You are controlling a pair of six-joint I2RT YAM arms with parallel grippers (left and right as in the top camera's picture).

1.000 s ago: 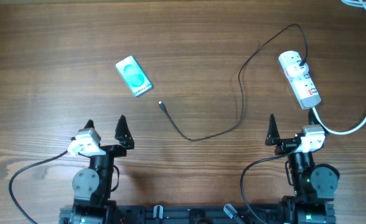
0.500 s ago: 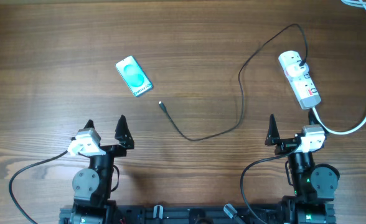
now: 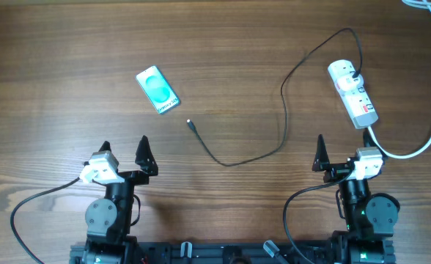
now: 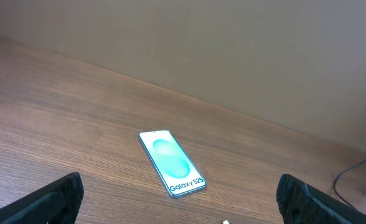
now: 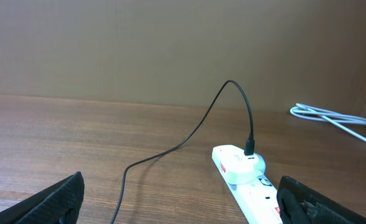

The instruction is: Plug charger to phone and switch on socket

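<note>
The phone [image 3: 157, 90] lies flat on the wooden table, left of centre, its teal-and-white screen up and "Galaxy S25" readable in the left wrist view [image 4: 171, 163]. The charger's thin black cable [image 3: 283, 110] loops across the table; its small connector [image 3: 189, 123] lies loose, below and right of the phone. Its other end goes into a white adapter on the socket [image 3: 352, 93], a white power strip at the right [image 5: 245, 186]. My left gripper [image 3: 124, 152] stands open near the front edge, short of the phone. My right gripper [image 3: 341, 158] is open, below the socket.
A thick white cord [image 3: 421, 147] runs from the socket's near end off toward the right edge. More white cable [image 5: 332, 116] lies at the far right corner. A plain wall rises behind the table.
</note>
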